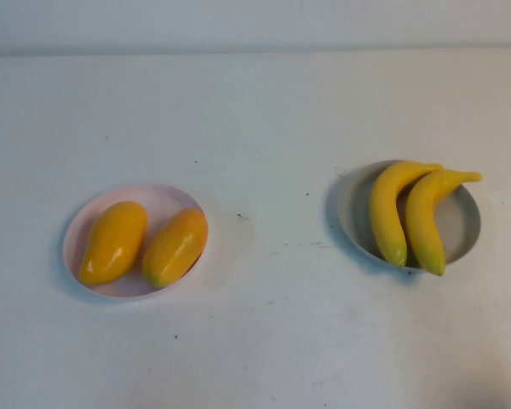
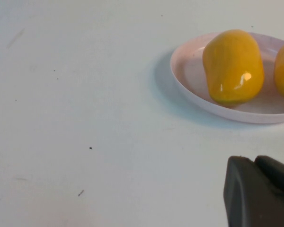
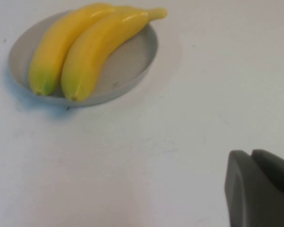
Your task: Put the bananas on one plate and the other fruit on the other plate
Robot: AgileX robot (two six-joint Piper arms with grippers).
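Bananas (image 1: 406,215) both on grey-blue plate (image 1: 467,223), table's right side, side by side, long axes running near-to-far, stems at far end. Mangoes (image 1: 142,243) both on pink plate (image 1: 166,198), left side, tilted same way. Sorting looks done, no pick pending. My left gripper (image 2: 258,189) closed, empty, near pink plate, off its rim. My right gripper (image 3: 258,187) closed, empty, near grey-blue plate, apart from it. Each arm nearer own plate.

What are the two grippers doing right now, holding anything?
Left gripper: fingers shut, empty, parked near the pink plate.
Right gripper: fingers shut, empty, moving near the grey plate.
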